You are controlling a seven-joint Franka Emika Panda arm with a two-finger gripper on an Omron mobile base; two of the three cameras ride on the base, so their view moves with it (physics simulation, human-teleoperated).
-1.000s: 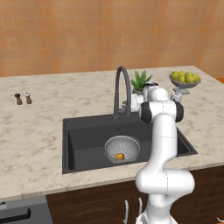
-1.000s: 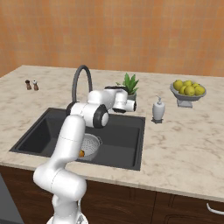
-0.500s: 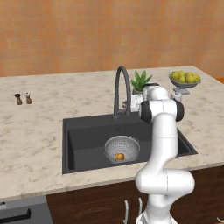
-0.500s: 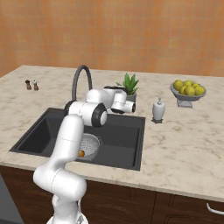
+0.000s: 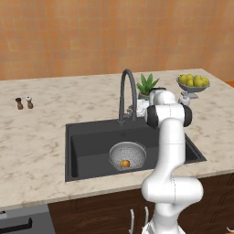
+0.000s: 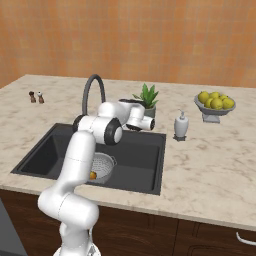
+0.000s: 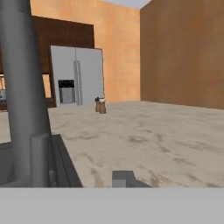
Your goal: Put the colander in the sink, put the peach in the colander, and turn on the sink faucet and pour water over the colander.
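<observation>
1. Colander [image 5: 128,154] sits in the sink [image 5: 87,144] with the peach [image 5: 124,163] inside it
2. Gripper [image 6: 150,124] reaches level toward the faucet [image 5: 127,93] base on the tabletop [image 5: 41,132]; whether the jaws are spread or pressed together, I cannot tell

Orange peach [image 5: 125,163], silvery perforated colander [image 5: 128,153]

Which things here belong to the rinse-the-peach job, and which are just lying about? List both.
Job: colander in the sink; peach inside the colander; sink faucet; gripper near the faucet's base.

Lying about: bowl of yellow fruit; potted plant; soap dispenser; salt and pepper shakers; fridge.
</observation>
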